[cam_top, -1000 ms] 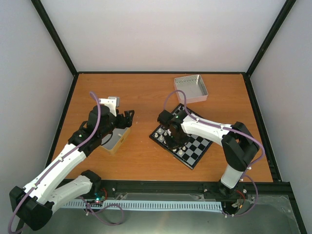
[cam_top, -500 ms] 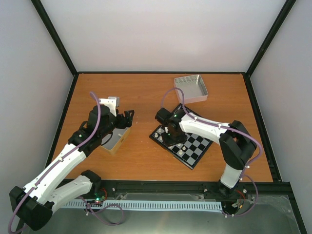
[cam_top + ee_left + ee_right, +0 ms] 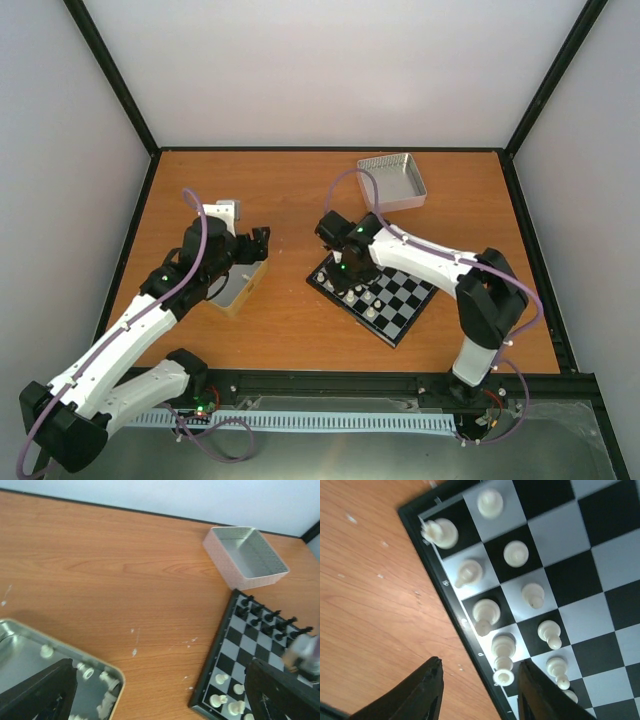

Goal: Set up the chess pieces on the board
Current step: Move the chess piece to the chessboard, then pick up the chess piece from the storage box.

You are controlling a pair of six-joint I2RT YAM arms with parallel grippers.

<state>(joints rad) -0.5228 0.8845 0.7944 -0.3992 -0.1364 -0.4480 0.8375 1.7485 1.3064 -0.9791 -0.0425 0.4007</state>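
Note:
The board (image 3: 408,302) lies at an angle right of centre. Several cream-white chess pieces (image 3: 486,613) stand in two rows along its left edge; black pieces (image 3: 265,617) stand along the far edge. My right gripper (image 3: 480,690) hovers open over the board's left rim (image 3: 451,611), its fingers either side of a tall white piece (image 3: 503,656) without touching it. It also shows in the top view (image 3: 343,268). My left gripper (image 3: 160,702) is open and empty above a silver tray (image 3: 116,686) that holds more white pieces (image 3: 86,671).
A second silver tray (image 3: 392,181), with nothing showing in it, stands at the back beyond the board; it also shows in the left wrist view (image 3: 235,572). The left tray (image 3: 243,288) sits left of the board with bare wood between them.
My right gripper has moved up and to the left, from over the white rows to the board's left rim, uncovering the pieces there. My left wrist has turned slightly.

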